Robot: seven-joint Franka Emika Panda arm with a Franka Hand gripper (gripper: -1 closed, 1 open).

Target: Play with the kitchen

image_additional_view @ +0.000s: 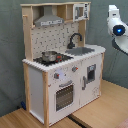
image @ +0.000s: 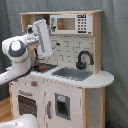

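The kitchen [image: 75, 95] is a tall white and light-wood toy unit with a black stovetop [image: 44, 67], a grey sink [image: 75, 74], a black faucet [image: 84, 59] and a small microwave [image: 70, 23] on top. In the second exterior view its hood [image_additional_view: 49, 20], oven door [image_additional_view: 64, 96] and a metal pot [image_additional_view: 49, 56] on the stovetop show. My gripper [image: 44, 37] hangs tilted out in front of the kitchen, touching nothing that I can see. In the second exterior view only the arm [image_additional_view: 118, 29] shows, beyond the kitchen's far end.
A grey curtain [image_additional_view: 10, 55] hangs behind the kitchen. The kitchen stands on a wooden floor [image_additional_view: 100, 112]. The rounded counter end [image: 102, 79] juts out beside the sink. A small red item [image: 42, 66] lies on the stovetop.
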